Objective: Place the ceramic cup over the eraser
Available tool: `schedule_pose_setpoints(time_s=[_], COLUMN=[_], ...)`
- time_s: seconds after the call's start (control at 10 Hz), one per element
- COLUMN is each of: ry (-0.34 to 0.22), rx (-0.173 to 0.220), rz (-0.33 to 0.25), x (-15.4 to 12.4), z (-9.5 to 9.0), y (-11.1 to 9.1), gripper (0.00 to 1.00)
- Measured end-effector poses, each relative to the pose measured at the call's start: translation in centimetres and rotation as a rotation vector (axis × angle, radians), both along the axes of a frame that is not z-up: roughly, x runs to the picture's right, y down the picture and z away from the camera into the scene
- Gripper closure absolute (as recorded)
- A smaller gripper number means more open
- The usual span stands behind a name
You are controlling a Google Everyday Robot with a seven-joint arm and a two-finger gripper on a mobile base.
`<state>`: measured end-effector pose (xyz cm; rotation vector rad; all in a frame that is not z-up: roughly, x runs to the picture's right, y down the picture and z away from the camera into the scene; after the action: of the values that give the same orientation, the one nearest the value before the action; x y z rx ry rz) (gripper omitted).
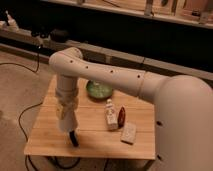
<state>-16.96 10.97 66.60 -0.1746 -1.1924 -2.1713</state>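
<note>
My gripper [67,124] hangs from the big white arm over the front left of the wooden table [100,142]. It is shut on the ceramic cup [67,123], a small white tapered shape at the arm's tip, held well above the tabletop. The eraser [74,139], a slim black block, lies on the table right under the cup's lower edge and sticks out toward the front right. I cannot tell whether the cup touches it.
A green bowl [99,90] sits at the back middle of the table. A white bottle-like figure [110,116] and a red-brown object [121,115] stand right of the gripper. A pale rectangular block [129,132] lies near the front right. Cables trail on the floor at the left.
</note>
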Motion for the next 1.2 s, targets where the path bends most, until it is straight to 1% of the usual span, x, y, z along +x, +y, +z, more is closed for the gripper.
schedule_pose_setpoints(time_s=[0.5, 0.7, 0.8, 0.9, 1.1, 1.2], ry=[0.006, 0.011, 0.011, 0.009, 0.001, -0.002], rx=[0.002, 0.015, 0.021, 0.033, 0.062, 0.07], rz=[-0.002, -0.006, -0.004, 0.001, 0.006, 0.005], x=[0.5, 0.7, 0.7, 0.8, 0.7, 0.7], z=[-0.6, -0.5, -0.4, -0.1, 0.4, 0.6], y=[2.2, 2.6, 2.8, 2.8, 3.0, 3.1], gripper=[0.95, 0.95, 0.92, 0.85, 0.62, 0.54])
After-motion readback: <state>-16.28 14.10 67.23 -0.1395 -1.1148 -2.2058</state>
